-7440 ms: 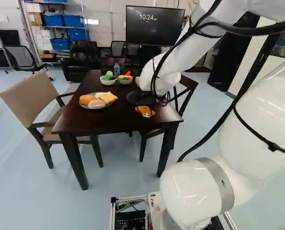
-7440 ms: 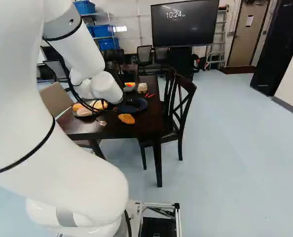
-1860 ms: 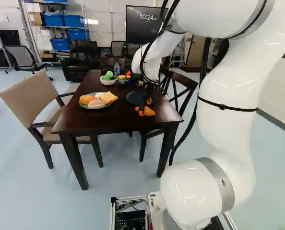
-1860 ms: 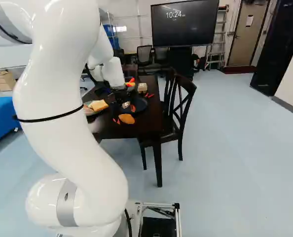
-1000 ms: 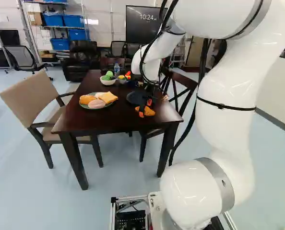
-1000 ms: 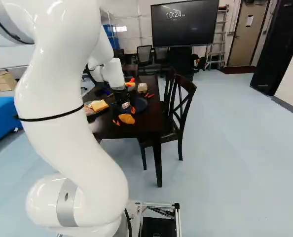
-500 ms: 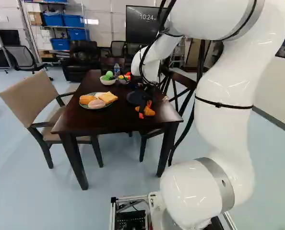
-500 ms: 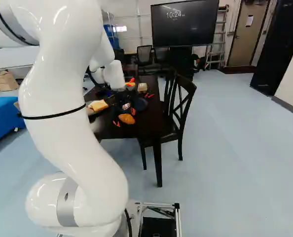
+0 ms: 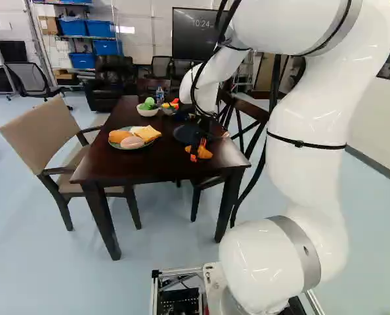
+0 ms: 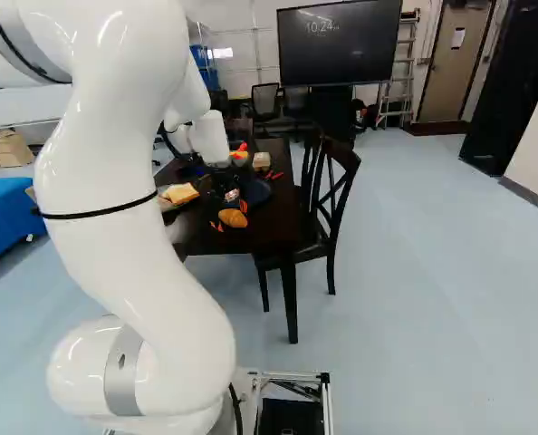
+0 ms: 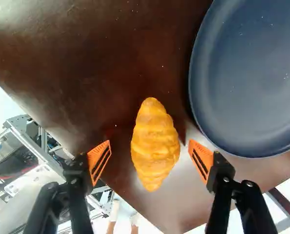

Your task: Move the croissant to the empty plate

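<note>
**Dark wooden tabletop [image 9: 142, 164] bears croissant [image 11: 155, 141]**

Near the centre of the left base view, the croissant is seen beside a dark blue plate [image 11: 247, 73]; it is flanked by the hand [image 10: 230, 217], which is spread open.

The table [image 11: 96, 58] looks glossy dark wood, the plate [image 11: 247, 78] smooth and matt, the croissant [image 11: 155, 144] ridged and faintly shiny.

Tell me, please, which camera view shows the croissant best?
The wrist view: the croissant is large there, its ridges clear, between the open fingers of the gripper. The left base view shows it small and partly covered by the gripper. The right base view also shows it small, but mostly uncovered.
</note>
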### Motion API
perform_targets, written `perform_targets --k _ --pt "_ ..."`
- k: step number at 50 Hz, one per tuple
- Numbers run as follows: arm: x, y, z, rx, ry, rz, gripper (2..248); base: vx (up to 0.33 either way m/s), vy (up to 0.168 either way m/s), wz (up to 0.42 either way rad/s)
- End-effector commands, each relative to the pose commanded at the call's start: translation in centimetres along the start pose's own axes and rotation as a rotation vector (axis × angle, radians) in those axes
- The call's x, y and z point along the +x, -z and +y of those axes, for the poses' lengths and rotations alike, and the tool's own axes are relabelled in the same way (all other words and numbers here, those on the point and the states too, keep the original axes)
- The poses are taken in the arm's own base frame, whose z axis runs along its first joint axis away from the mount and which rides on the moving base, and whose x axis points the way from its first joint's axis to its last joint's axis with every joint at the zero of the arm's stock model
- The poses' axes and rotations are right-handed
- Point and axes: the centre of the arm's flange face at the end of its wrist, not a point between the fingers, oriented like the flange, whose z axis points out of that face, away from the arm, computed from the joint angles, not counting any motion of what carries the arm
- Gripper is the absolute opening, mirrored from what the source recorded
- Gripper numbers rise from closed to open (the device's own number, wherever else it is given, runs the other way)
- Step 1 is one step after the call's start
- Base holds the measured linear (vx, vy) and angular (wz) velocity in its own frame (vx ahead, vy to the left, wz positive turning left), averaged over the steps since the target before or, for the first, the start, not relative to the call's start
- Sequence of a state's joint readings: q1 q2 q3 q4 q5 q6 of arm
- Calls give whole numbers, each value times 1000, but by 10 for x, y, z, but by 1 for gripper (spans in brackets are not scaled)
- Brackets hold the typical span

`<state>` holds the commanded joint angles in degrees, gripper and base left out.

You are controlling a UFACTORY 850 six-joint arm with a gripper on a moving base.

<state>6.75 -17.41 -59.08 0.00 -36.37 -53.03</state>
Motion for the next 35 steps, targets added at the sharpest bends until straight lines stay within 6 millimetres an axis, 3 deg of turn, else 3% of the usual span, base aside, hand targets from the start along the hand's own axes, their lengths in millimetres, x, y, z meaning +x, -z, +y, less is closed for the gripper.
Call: perform_targets --k 13,14,18,19,35 --pt "0 0 1 -7 0 5 217 0 0 0" --pt "0 0 1 -7 0 5 205 0 0 0" --pt "0 0 1 -7 0 5 205 0 0 0" --pt "0 0 1 -7 0 5 193 0 0 0" --pt "1 0 1 -12 0 9 173 0 0 0"
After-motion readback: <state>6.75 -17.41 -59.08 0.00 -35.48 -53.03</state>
